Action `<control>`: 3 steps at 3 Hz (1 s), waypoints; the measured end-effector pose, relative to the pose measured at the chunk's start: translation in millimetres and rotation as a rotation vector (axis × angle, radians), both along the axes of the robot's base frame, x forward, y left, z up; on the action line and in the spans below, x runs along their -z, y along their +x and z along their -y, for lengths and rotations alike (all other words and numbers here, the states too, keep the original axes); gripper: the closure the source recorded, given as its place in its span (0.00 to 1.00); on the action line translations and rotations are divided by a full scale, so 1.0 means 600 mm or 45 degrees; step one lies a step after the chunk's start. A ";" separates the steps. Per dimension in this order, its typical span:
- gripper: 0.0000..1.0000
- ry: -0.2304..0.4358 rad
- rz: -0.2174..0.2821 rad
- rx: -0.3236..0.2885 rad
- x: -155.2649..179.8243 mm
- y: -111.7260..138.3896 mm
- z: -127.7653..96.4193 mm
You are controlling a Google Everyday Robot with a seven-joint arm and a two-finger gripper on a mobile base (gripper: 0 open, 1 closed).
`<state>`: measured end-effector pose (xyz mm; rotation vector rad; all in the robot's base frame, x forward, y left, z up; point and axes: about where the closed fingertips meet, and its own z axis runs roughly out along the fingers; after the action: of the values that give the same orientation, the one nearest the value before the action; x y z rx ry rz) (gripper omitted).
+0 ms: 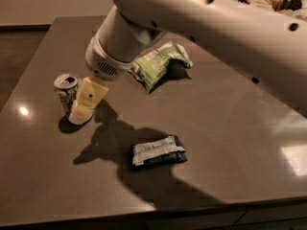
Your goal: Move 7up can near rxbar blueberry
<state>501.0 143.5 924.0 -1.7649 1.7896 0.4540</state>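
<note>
The 7up can (65, 91) stands upright at the left of the dark table, silver top open, white and green body. My gripper (82, 110) is still up at about the height of the can's top, in front of its right side, with a cream finger (88, 99) covering part of it. The rxbar blueberry (158, 151) lies flat near the table's front middle, dark blue with a white band, well to the right of and nearer than the can. My white arm reaches in from the upper right.
A green-and-white snack bag (159, 64) lies behind the gripper at the table's middle. A basket with items (273, 3) stands at the far right back. The table's front edge (144, 213) runs close below the bar.
</note>
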 end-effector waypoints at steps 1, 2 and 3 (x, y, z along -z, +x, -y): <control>0.00 0.043 -0.020 -0.009 0.010 0.019 -0.051; 0.00 0.070 -0.040 -0.031 0.016 0.026 -0.086; 0.15 0.087 -0.054 -0.047 0.019 0.032 -0.105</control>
<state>520.2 206.2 912.7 -1.7558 1.7514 0.5650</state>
